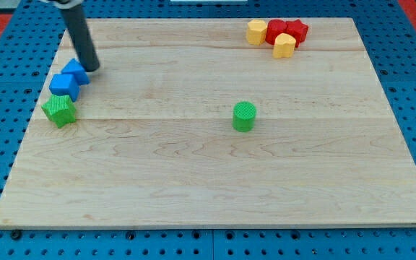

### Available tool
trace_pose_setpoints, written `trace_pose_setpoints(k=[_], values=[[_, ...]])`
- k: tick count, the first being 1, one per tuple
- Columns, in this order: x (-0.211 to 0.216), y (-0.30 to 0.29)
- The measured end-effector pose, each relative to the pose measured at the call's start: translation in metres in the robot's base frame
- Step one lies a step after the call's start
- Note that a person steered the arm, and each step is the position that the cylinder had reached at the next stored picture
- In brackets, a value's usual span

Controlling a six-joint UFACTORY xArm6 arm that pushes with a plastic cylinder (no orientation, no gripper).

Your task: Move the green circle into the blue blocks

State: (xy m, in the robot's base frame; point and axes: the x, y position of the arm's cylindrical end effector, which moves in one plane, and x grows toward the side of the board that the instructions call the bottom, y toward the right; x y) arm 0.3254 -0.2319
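A pale wooden worktop [193, 188] lies on a blue pegboard. There is no pincer here to be released or clenched, only a dark rod. My tip [92, 68] sits at the view's upper left, just beside the upper of two blue blocks [68, 80]. A green star-like block [59, 110] touches the lower blue one. The green circle [244, 116] stands alone near the middle, well apart from them. Red and yellow blocks [277, 34] cluster at the view's top right. To do this well, the tip should probably travel round to the circle's right side, then push leftward and slightly upward, centred, so it does not roll off.
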Motion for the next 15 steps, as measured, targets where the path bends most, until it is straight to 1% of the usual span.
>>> trace_pose_setpoints(k=[1,2,3,4,5,6,8,10,11,12,13,14,15], values=[[-0.001,0.027],[0.000,0.153],[0.027,0.283],[0.077,0.380],[0.102,0.366],[0.102,0.302],[0.118,0.247],[0.175,0.270],[0.170,0.222],[0.121,0.174],[0.096,0.124],[0.089,0.145],[0.066,0.146]])
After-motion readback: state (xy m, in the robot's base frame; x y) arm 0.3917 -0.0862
